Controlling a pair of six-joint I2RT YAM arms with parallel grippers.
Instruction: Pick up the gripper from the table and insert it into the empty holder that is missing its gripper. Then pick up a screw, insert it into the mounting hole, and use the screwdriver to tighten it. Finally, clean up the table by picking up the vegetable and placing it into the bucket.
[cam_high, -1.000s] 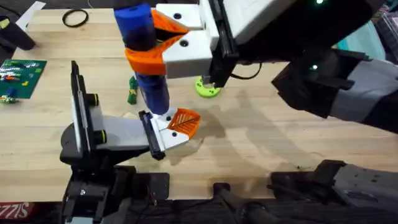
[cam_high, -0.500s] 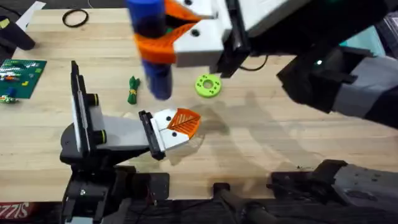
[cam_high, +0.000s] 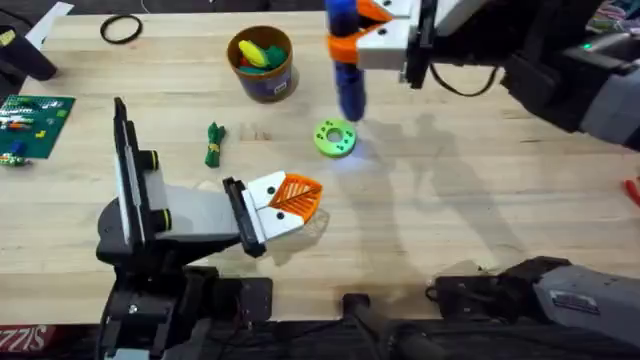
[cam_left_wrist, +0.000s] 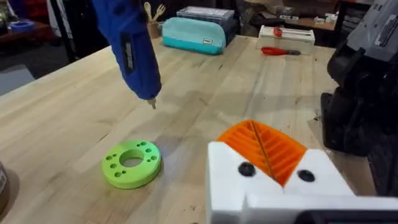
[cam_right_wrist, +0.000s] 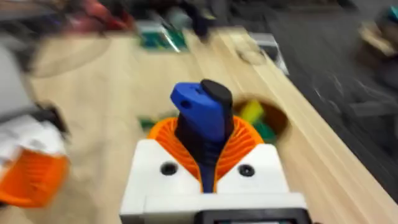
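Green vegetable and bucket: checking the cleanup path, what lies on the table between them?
Overhead, bare wood separates the green vegetable from the bucket.

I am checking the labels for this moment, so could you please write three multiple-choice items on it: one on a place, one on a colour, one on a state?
1. Where does the green vegetable lie?
A. in the bucket
B. on the table, left of the green ring
C. on the circuit board

2. What colour is the screwdriver's body?
A. blue
B. red
C. yellow

3. What is the right gripper doing?
A. resting open on the table
B. shut on the screwdriver
C. shut on the green ring

Answers:
1 B: the overhead view shows it on bare wood beside the green ring, outside the bucket.
2 A: it shows blue in the overhead and both wrist views.
3 B: the right wrist view shows the orange pads clamping the blue handle.
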